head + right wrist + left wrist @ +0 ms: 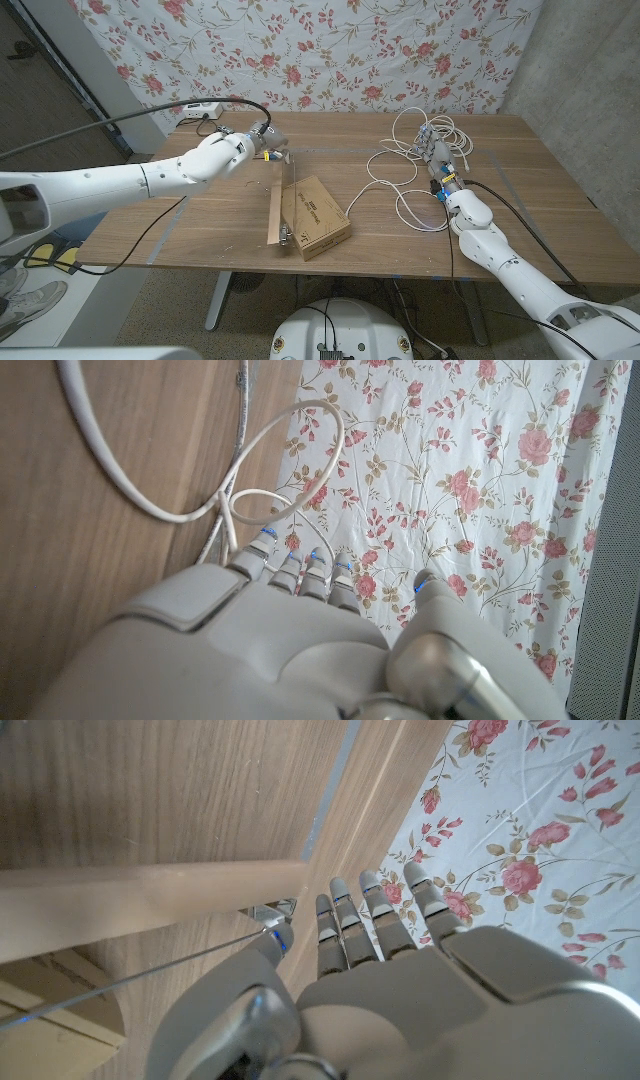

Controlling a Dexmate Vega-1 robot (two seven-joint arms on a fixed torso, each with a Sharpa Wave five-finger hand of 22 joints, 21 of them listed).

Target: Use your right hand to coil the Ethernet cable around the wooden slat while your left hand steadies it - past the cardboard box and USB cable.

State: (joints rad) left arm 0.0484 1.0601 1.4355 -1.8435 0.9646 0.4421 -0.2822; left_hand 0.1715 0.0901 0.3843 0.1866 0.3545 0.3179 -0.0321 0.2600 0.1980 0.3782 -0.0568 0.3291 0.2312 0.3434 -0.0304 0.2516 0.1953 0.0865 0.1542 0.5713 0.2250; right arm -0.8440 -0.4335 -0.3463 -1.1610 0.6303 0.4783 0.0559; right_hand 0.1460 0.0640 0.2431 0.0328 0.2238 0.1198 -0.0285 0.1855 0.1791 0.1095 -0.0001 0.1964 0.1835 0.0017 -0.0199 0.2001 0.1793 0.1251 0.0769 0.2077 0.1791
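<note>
Left hand (228, 152) hides wooden slat's (279, 205) far end.

Even, soft indoor light fills the head view; the wooden surface (220, 215) is evenly lit with no hard glare, and the cardboard box (318, 218) throws only a faint shadow. The picture's far corners darken. In the left wrist view the wooden slat (150, 900) is blurred and pale, and the left hand (400, 990) shows soft highlights. The right wrist view is bright, with the right hand (290, 640) out of focus and the floral curtain (470, 480) sharp.
</note>
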